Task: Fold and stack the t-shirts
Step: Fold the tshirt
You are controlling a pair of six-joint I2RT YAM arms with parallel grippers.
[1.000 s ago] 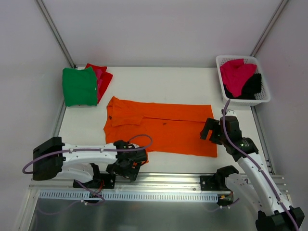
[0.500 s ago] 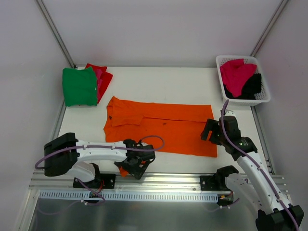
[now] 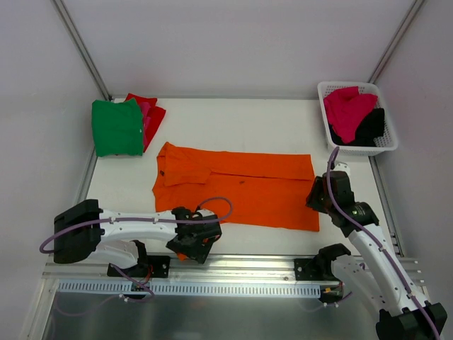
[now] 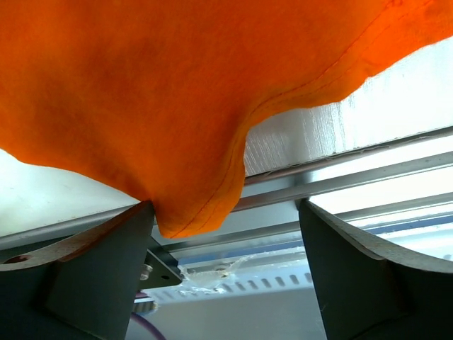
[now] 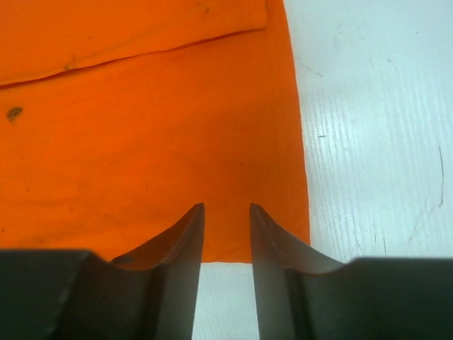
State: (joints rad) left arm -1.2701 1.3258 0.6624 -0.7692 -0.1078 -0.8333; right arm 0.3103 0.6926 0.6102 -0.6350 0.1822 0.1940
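The orange t-shirt (image 3: 241, 185) lies spread on the table (image 3: 233, 120). The left end effector (image 4: 225, 205) stands wide open at the shirt's near-left corner. The right end effector (image 5: 226, 207) has its jaws narrowly apart over the right hem, and it does not grip the cloth.

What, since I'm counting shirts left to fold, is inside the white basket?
In the basket, a magenta-pink t-shirt lies crumpled on top, with a black t-shirt beside and partly under it. Whatever lies beneath them is covered.

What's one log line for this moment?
orange t-shirt: spread flat | left tool: open, at near hem | right tool: narrow gap, at right edge
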